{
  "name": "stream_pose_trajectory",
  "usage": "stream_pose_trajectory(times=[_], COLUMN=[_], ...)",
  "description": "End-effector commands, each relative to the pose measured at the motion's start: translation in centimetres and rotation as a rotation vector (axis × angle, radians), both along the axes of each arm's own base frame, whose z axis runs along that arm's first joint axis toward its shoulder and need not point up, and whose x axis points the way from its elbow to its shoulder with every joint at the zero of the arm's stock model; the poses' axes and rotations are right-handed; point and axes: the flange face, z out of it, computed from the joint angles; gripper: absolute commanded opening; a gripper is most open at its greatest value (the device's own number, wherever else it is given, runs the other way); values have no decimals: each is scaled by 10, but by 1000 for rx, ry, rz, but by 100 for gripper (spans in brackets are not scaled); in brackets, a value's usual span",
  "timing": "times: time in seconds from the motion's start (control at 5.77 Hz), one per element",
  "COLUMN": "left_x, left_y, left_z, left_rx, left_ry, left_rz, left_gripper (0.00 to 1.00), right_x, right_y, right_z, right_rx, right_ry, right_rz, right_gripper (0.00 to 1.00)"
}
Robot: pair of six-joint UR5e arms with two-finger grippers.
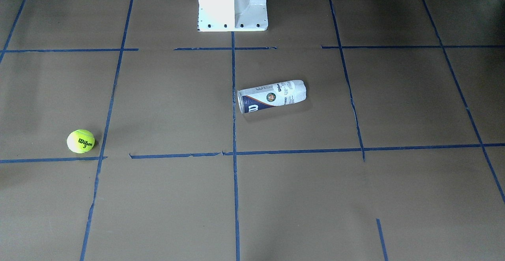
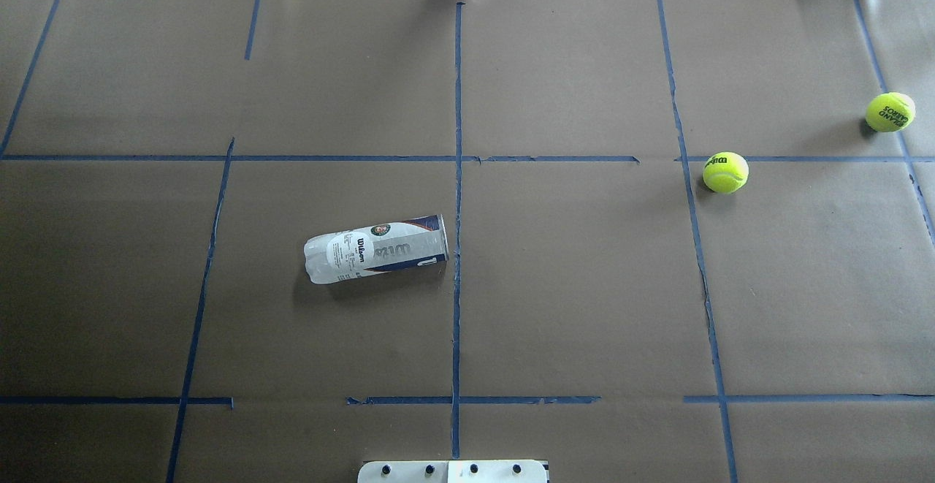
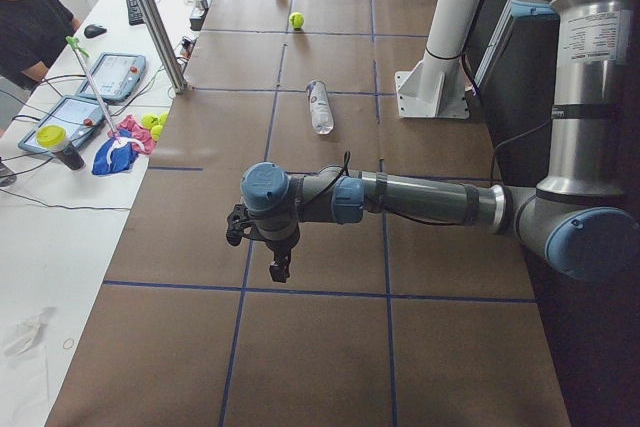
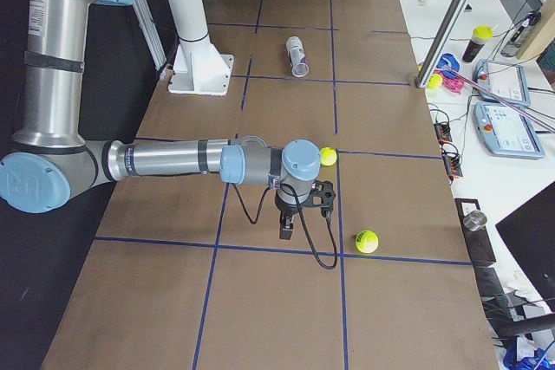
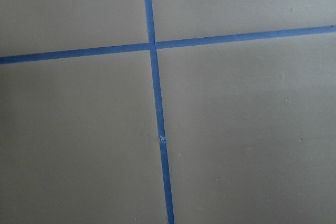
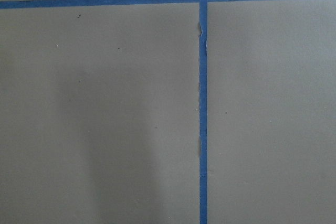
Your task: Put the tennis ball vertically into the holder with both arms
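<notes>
From the front we see the can (image 1: 271,96) lying on its side, the ball (image 1: 81,141) well apart; either may roll if nudged. Overhead adds a second ball (image 2: 890,112), easily mistaken. Only side views show the left gripper (image 3: 278,270) and right gripper (image 4: 287,230); jaws' state we cannot tell.

Left arm (image 3: 420,202) outstretched, claw (image 3: 279,269) down; holder (image 3: 319,107) lying beyond.
</notes>
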Motion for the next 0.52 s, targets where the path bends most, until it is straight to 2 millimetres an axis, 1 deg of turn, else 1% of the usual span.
stream_pose_trajectory(times=[0.0, 0.35], left_x=[3, 7], left_y=[-1, -4], left_z=[-3, -7], left_rx=[5, 32], left_ry=[-1, -1], left_rz=[4, 10], left_gripper=[100, 100], right_x=[0, 0], right_y=[0, 0], right_z=[-3, -4], right_rx=[5, 8], right_ry=[-1, -3], right_rz=[2, 2], right_gripper=[100, 100])
